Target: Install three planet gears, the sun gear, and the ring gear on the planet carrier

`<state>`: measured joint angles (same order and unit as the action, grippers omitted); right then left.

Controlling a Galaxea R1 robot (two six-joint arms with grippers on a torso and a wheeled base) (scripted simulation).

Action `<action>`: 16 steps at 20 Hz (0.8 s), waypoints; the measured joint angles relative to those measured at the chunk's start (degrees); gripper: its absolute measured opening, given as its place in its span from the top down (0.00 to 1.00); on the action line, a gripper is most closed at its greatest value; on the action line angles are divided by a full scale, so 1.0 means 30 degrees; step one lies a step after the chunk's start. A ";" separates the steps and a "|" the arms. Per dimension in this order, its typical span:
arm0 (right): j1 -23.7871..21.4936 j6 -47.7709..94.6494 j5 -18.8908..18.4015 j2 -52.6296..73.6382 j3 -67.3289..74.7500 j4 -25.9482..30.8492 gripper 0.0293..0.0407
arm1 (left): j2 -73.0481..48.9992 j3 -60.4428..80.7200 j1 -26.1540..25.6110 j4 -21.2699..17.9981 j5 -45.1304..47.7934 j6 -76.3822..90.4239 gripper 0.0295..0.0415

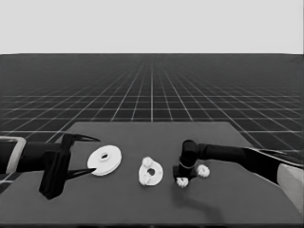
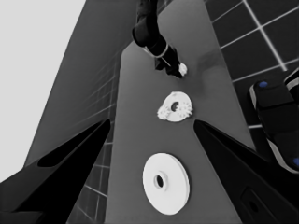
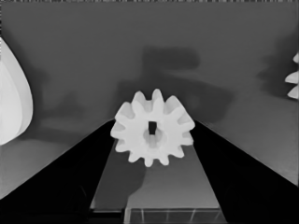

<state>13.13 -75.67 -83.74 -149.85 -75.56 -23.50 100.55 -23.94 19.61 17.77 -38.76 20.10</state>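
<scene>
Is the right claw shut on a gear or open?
Shut on a gear: the right claw has a finger against each side of it, beside the smaller round part.

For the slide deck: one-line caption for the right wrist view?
Right gripper closed on a small toothed gear, just above the table.

**Three cameras, one dark table**

The head view looks down across the dark flat table (image 1: 142, 199) toward the horizon at 12 o'clock, arms entering at 9 and 3 o'clock. The left wrist view looks lengthwise along the table, turned on its side, from farther back. The right wrist view sits very close above a small white toothed gear (image 3: 152, 128). Head and left wrist views share the larger white round part (image 1: 105, 160) (image 2: 166, 183) and smaller white round part (image 1: 150, 172) (image 2: 177, 107).
</scene>
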 joint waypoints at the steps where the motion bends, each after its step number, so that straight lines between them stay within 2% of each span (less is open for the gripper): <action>1: 0.0000 0.0000 0.0000 0.0000 0.0000 0.0000 0.83 | 0.0000 0.0000 0.0000 0.0000 0.0000 0.0000 0.25; 4: 0.0001 0.0001 0.0001 -0.0001 0.0001 0.0000 0.83 | 0.0000 0.0000 0.0000 0.0000 0.0000 0.0000 0.25; 6: -0.2499 -0.1154 -0.1123 0.0646 0.2112 0.2399 0.83 | 0.0000 0.0000 0.0000 0.0000 0.0000 0.0000 0.25; 8: -0.3609 -0.1393 -0.1338 0.0738 0.2495 0.3406 0.83 | 0.0000 0.0000 0.0000 0.0000 0.0000 0.0000 0.25; 14: -0.4132 -0.1456 -0.1416 0.0762 0.2592 0.3939 0.83 | 0.0000 0.0000 0.0000 0.0000 0.0000 0.0000 0.25; 16: -0.4391 -0.1910 -0.1554 -0.3437 -0.1232 0.4188 0.83 | 0.0000 0.0000 0.0000 0.0000 0.0000 0.0000 0.25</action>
<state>-0.04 -81.40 -88.40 -160.16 -79.25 -10.94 100.55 -23.94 19.61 17.77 -38.76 20.10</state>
